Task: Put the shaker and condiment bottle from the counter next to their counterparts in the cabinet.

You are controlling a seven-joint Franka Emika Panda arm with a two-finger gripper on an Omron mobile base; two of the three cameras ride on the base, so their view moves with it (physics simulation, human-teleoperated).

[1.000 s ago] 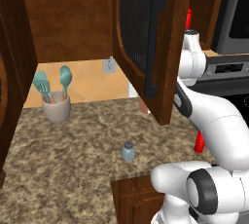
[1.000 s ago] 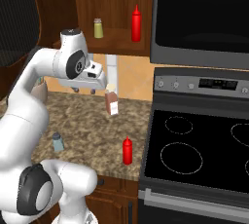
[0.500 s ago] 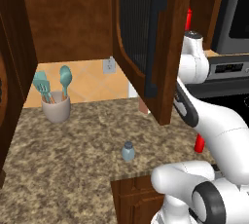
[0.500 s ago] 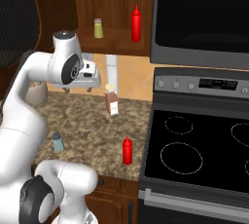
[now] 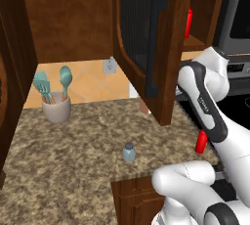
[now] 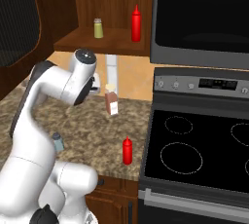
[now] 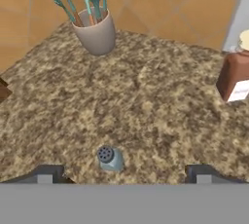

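Note:
The small blue-grey shaker (image 5: 128, 152) (image 6: 58, 141) stands near the front edge of the granite counter (image 5: 73, 141). In the hand view the shaker (image 7: 110, 158) lies just beyond my gripper (image 7: 124, 175). The gripper is open, its tips far apart with nothing between them. The red condiment bottle (image 5: 200, 141) (image 6: 127, 150) stands upright at the counter's right end by the stove. The cabinet door (image 5: 146, 38) is swung open. On the cabinet shelf (image 6: 78, 44) stand a matching red bottle (image 6: 136, 24) (image 5: 188, 23) and a yellow-green shaker (image 6: 98, 28).
A grey crock of teal utensils (image 5: 56, 107) (image 7: 97, 33) sits at the back left of the counter. A brown jar with a white label (image 6: 111, 102) (image 7: 236, 74) stands by the wall. The black stove (image 6: 194, 150) and microwave (image 6: 199, 18) lie to the right.
The arm has sunk lower and swung a little to the right, away from the cabinet door. The shaker and condiment bottle have stayed in place.

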